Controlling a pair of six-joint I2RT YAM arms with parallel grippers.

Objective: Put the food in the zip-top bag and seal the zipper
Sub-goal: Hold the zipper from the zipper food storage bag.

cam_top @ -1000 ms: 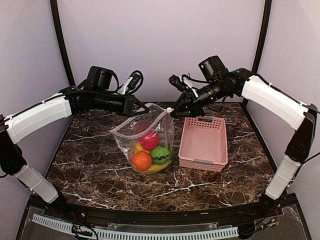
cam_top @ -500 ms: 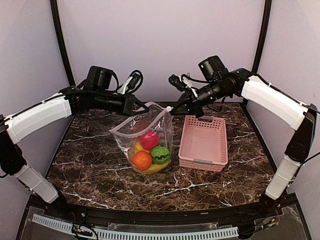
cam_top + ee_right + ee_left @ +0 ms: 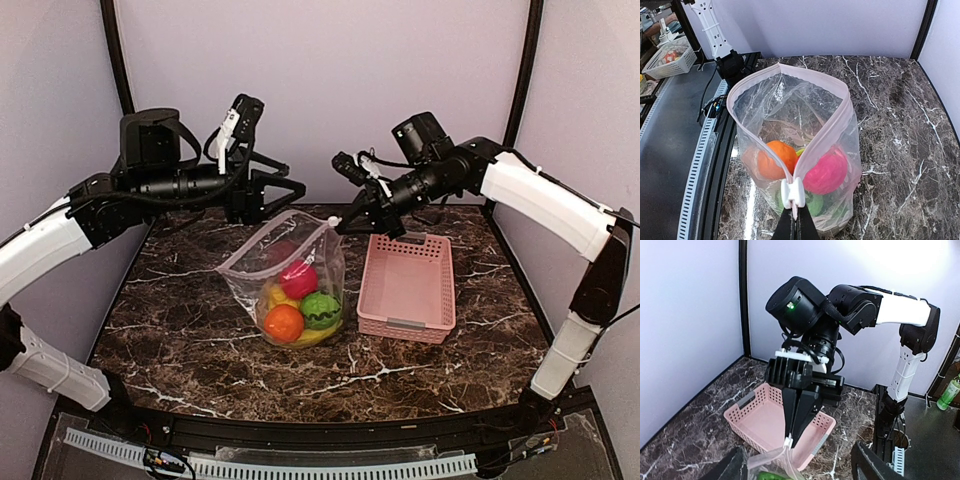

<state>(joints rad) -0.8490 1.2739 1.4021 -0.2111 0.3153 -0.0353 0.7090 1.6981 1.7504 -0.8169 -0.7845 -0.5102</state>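
At the bottom edge of the left wrist view, only the top of the bag shows, and the left fingers are cut off. Yellow pieces of the food lie mostly hidden under the rest. The left gripper hangs level, upper left of centre, jaws spread wide and apart from the bag. The right gripper reaches in from the upper right, pinched on the end of the zipper, seemingly at a white slider. The bag stands at centre frame with its mouth gaping, just left of a pink basket.
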